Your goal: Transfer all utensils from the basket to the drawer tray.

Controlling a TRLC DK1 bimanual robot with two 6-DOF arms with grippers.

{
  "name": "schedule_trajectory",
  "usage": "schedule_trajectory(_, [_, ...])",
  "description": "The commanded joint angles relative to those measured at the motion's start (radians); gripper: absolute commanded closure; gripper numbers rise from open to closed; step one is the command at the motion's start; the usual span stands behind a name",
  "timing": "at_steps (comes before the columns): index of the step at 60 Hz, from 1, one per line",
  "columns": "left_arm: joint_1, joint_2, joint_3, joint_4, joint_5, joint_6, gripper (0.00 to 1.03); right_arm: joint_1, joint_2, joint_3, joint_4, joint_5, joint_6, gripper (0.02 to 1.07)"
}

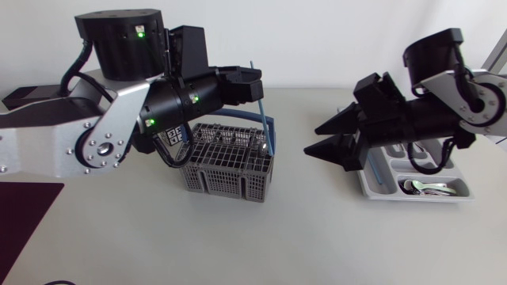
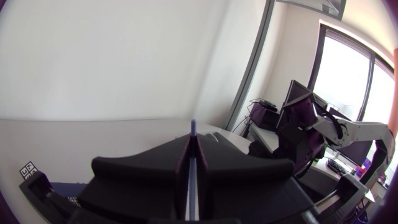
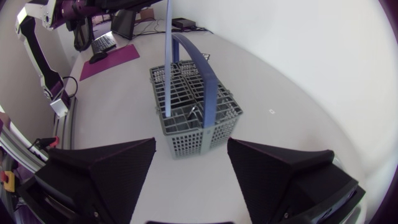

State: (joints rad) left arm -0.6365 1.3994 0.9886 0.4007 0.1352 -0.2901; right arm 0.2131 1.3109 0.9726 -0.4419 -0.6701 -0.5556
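Note:
A grey wire basket (image 1: pixel 226 168) (image 3: pixel 186 99) with a blue arched handle (image 3: pixel 200 71) stands mid-table. My left gripper (image 1: pixel 253 83) (image 2: pixel 193 142) hovers over it, shut on a thin blue utensil (image 1: pixel 264 111) (image 2: pixel 193 158) (image 3: pixel 166 56) that stands nearly upright with its lower end inside the basket. A metal utensil (image 1: pixel 261 146) (image 3: pixel 196 112) lies in the basket too. My right gripper (image 1: pixel 321 141) (image 3: pixel 189 180) is open, to the right of the basket and pointing at it, holding nothing. The grey drawer tray (image 1: pixel 372 188) sits behind it at the right, with spoons (image 1: pixel 428 188) in one compartment.
A dark purple mat (image 1: pixel 20 218) (image 3: pixel 118 59) lies at the table's front left. Bare table stretches in front of the basket and between the basket and the tray.

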Motion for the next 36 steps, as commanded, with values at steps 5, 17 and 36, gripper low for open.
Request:
schedule_trajectory(5, [0.006, 0.021, 0.021, 0.015, 0.035, -0.066, 1.0, 0.054, 0.103, 0.089, -0.012, -0.051, 0.112, 0.35])
schedule_trajectory(17, [0.006, 0.036, 0.022, 0.021, 0.06, -0.093, 1.0, 0.091, 0.18, 0.164, -0.001, -0.092, 0.171, 0.52])
schedule_trajectory(36, [0.012, 0.056, 0.03, 0.02, 0.083, -0.11, 1.0, 0.147, 0.223, 0.196, 0.014, -0.108, 0.204, 0.78])
